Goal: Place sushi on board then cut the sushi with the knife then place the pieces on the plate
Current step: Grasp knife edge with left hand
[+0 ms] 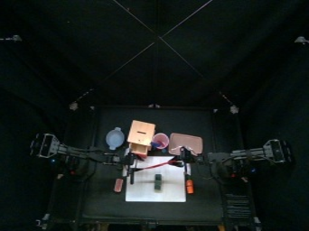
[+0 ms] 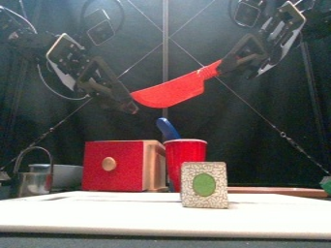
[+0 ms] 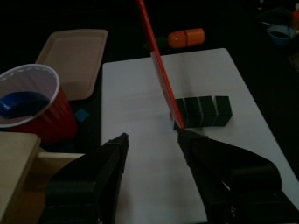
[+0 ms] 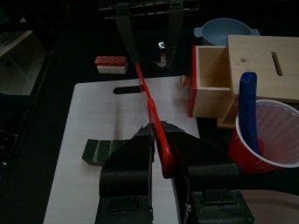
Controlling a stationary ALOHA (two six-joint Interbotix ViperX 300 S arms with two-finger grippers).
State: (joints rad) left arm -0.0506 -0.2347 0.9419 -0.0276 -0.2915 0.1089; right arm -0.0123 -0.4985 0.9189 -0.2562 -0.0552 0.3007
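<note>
With the dark green toy sushi roll [image 3: 201,108] laid on the white cutting board [image 3: 140,87], cutting appears in hand: the red toy knife [image 2: 181,87], clamped above it in the right jaws (left jaws wide), must be lowered onto a seam.

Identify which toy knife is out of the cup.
The red knife, clamped by the jaws of the right gripper above the board; the blue knife stands in the red cup.

My right gripper [image 4: 163,149] hides part of the sushi roll [image 4: 97,153]. The red cup [image 4: 274,131] runs off the right wrist view's edge. From above, a toy [image 1: 118,184] beside the white cutting board [image 1: 143,193] is too small to name.
</note>
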